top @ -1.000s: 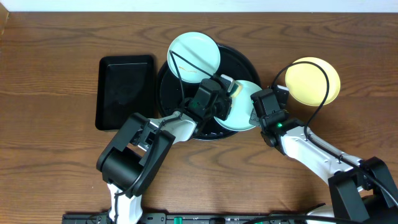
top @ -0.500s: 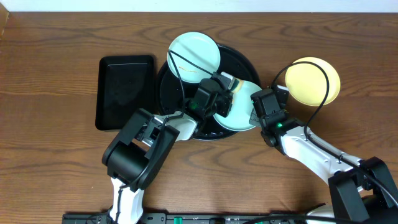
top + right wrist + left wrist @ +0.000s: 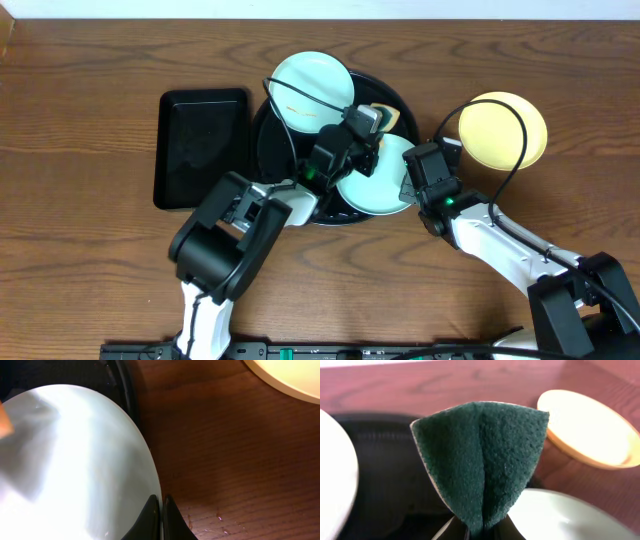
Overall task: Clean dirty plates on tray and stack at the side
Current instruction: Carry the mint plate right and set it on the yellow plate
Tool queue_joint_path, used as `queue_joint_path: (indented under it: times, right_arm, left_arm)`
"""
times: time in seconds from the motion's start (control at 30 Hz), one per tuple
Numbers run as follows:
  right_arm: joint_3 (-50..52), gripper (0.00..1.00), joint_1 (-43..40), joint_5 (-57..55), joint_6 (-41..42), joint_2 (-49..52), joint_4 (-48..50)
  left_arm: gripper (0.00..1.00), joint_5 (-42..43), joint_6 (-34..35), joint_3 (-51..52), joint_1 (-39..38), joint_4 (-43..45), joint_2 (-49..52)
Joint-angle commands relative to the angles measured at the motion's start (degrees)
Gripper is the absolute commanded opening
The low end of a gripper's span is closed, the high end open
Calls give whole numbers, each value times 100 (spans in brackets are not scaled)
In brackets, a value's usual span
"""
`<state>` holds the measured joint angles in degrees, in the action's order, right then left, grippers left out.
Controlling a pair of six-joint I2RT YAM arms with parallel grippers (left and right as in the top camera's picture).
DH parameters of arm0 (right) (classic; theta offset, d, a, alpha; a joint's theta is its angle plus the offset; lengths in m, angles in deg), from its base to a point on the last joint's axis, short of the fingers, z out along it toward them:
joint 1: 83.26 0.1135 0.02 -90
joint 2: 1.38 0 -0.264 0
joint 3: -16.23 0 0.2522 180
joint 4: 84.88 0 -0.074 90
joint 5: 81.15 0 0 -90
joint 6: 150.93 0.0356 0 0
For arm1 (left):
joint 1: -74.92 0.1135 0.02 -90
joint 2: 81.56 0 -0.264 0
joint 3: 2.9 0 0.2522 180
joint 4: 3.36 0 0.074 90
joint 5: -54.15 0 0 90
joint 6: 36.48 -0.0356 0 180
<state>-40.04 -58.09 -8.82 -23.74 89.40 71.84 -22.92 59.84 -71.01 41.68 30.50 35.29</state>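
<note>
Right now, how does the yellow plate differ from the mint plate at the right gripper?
The yellow plate lies on the bare table, right of the round tray; the mint plate sits at that tray's right rim. The right gripper pinches the mint plate's rim; nothing holds the yellow one. Both are small, round and shallow.

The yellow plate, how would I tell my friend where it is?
Find the big round black tray in the middle of the wooden table. Just past its rim, on the robot's right side, the yellow plate lies alone on the bare wood. It is the only pale yellow one; the two mint plates are at the tray.
</note>
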Motion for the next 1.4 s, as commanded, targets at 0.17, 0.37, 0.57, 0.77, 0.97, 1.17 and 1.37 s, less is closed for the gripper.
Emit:
queue_joint_path:
  times: [0.17, 0.37, 0.57, 0.77, 0.97, 1.17, 1.37]
  right_arm:
    - [70, 1, 2, -13, -542, 26, 337]
    - [-516, 1, 4, -195, -2111, -173, 527]
    - [-1749, 1, 114, -1029, -3849, -446, -39]
    - [-2736, 1, 852, -2660, -6605, -496, 26]
    - [-2793, 1, 1775, -3604, -8609, -433, 804]
    - [-2793, 1, 2295, -3969, -9449, -149, 1257]
    - [-2793, 1, 2356, -4277, -10045, 146, 1886]
  left_arm:
    - [8, -37, -70, -2, 382, -929, -2430]
    - [8, -37, -50, -2, 1202, -3510, -3923]
    - [8, 24, 525, -2, 2520, -5967, -4981]
    - [8, 1226, 542, -2, 3779, -7086, -5246]
    - [8, 1814, 540, 0, 4291, -7569, -4962]
    - [8, 2406, 538, 0, 4319, -7587, -4603]
    - [8, 2415, 535, 0, 4319, -7696, -4461]
